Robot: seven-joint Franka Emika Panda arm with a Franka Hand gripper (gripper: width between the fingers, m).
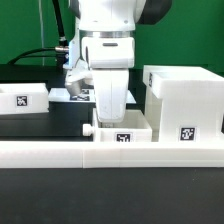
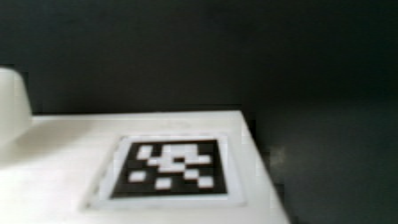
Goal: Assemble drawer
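Single white arm comes down mid-scene, tool [image 1: 109, 119] low over the small tray [image 1: 122, 130], which sits on the black desk [image 1: 40, 125] just behind the long low white wall [image 1: 60, 153]. The tray's marker tag [image 1: 123, 138] faces the exterior camera and its knob [image 1: 88, 130] sticks out toward the exterior view's left. The fingertips are hidden at the tray's top edge, so I cannot tell if the tool is spread, closed or holding the tray. Big cube-like casing [image 1: 185, 98] stands on the exterior view's right, just beside the tray, also tagged on its front. A second low white part [image 1: 25, 97] with a tag lies at the exterior view's left, well apart from the tray. The marker board [image 1: 62, 96] is partly visible behind the arm. The wrist view is blurry: a white tray surface [image 2: 71, 150] with a black-and-white tag close up, dark desk beyond, no fingers clearly seen.
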